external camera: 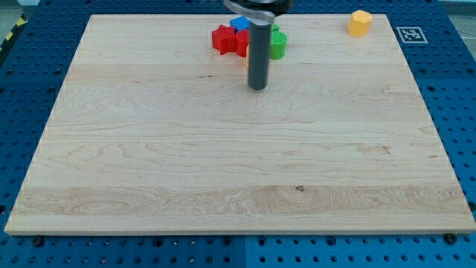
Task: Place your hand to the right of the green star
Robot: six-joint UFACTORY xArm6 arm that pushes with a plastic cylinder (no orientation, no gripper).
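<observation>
A cluster of blocks sits near the board's top edge, a little left of centre. It holds a red block (222, 39), a second red block (242, 42), a blue block (239, 24) and a green block (277, 44) at the cluster's right. The rod hides part of the green block, but its shape can be made out as a cylinder. My tip (257, 87) rests on the board just below the cluster, below and slightly left of the green block. A bit of yellow shows at the rod's left edge.
A yellow block (360, 23) stands alone near the top right corner of the wooden board (238, 164). A blue perforated table surrounds the board, with a printed marker (410, 33) at the top right.
</observation>
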